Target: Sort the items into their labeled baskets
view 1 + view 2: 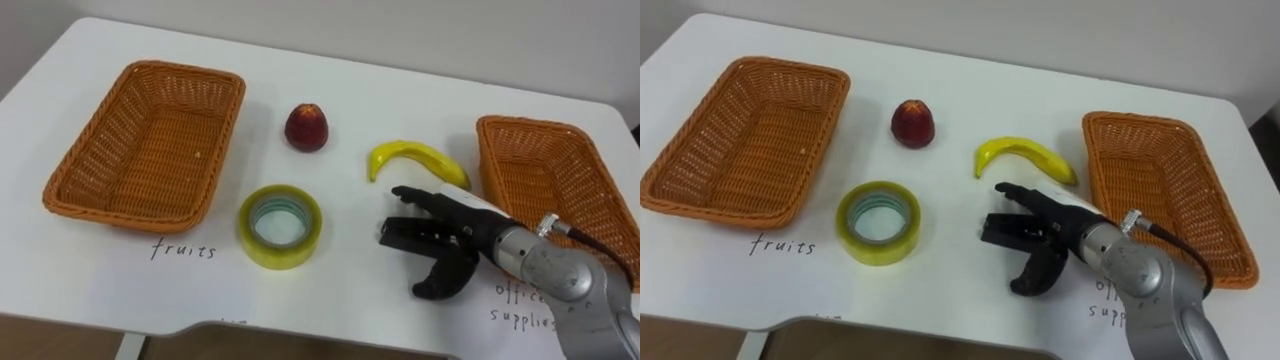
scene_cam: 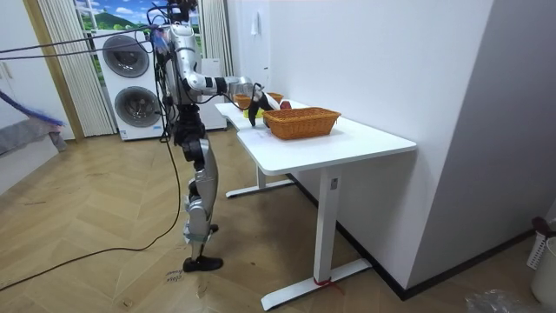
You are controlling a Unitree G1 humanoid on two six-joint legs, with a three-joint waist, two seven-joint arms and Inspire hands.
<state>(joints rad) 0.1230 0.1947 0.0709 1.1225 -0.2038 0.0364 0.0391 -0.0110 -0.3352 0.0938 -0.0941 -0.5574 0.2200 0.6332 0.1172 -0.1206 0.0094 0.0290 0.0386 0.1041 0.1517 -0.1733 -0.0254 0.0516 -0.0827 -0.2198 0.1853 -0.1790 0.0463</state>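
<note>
A red apple (image 1: 306, 127) stands upright at the table's middle, toward the back. To its right lies a yellow banana (image 1: 415, 157), and in front of the apple sits a yellow-green tape roll (image 1: 281, 251), lying flat. My right hand (image 1: 466, 226) reaches in from the lower right and hovers just in front of the banana, to the right of the tape. Its fingers are stretched toward the left with the thumb hanging down, open and holding nothing. The left wicker basket (image 1: 128, 214) and the right wicker basket (image 1: 545, 128) both hold nothing.
Handwritten labels mark the white table (image 1: 400, 90): "fruits" (image 1: 183, 250) before the left basket and "office supplies" (image 1: 525, 305) by the right one. The room view has me standing at the table's long front side, a wall behind it and washing machines (image 2: 130, 87) behind me.
</note>
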